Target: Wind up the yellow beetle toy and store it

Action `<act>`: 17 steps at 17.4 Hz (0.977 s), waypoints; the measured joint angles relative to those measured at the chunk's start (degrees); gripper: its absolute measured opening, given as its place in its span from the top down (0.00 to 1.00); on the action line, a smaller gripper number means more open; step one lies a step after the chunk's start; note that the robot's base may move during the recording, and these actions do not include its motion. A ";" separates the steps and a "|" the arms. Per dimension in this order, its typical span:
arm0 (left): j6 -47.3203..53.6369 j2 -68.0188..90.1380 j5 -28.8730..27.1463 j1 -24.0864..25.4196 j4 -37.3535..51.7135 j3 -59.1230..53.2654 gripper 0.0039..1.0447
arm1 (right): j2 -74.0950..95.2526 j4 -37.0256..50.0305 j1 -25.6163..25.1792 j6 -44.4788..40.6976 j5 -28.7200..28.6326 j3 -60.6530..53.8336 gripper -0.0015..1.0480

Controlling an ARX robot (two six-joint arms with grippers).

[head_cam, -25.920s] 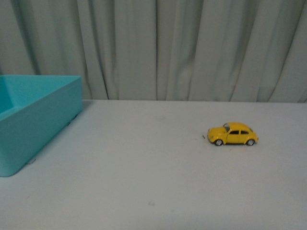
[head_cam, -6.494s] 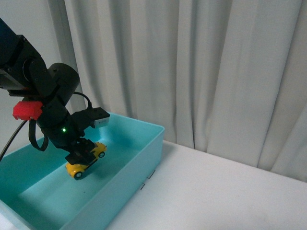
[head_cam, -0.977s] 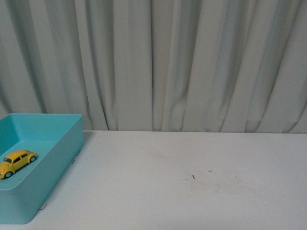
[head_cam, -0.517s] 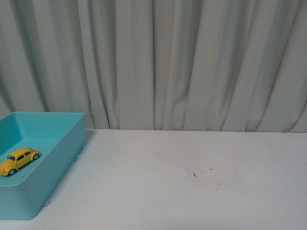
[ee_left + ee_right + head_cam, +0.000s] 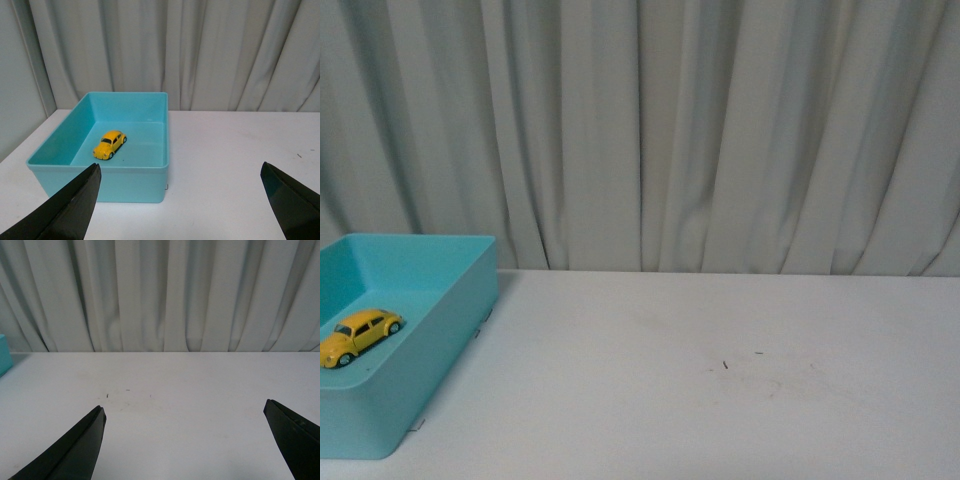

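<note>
The yellow beetle toy (image 5: 109, 144), small, round and shiny with dark windows, sat on its little black wheels on the smooth floor of the teal bin (image 5: 148, 183), a box with straight plastic walls. The bin stood on a flat white table (image 5: 720, 400) with soft, folded curtains (image 5: 720, 130) behind. The left gripper (image 5: 182, 200) and right gripper (image 5: 185, 440) were both spread wide, holding nothing, their dark pointed fingers (image 5: 70, 210) far apart.
</note>
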 joint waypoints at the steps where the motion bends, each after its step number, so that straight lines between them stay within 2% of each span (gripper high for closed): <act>1: 0.00 0.00 0.00 0.00 0.00 0.00 0.06 | 0.00 0.00 0.00 0.00 0.00 0.00 0.06; 17: 0.00 0.00 -0.07 0.00 0.07 0.00 0.06 | 0.00 0.09 0.00 0.00 -0.02 0.00 0.06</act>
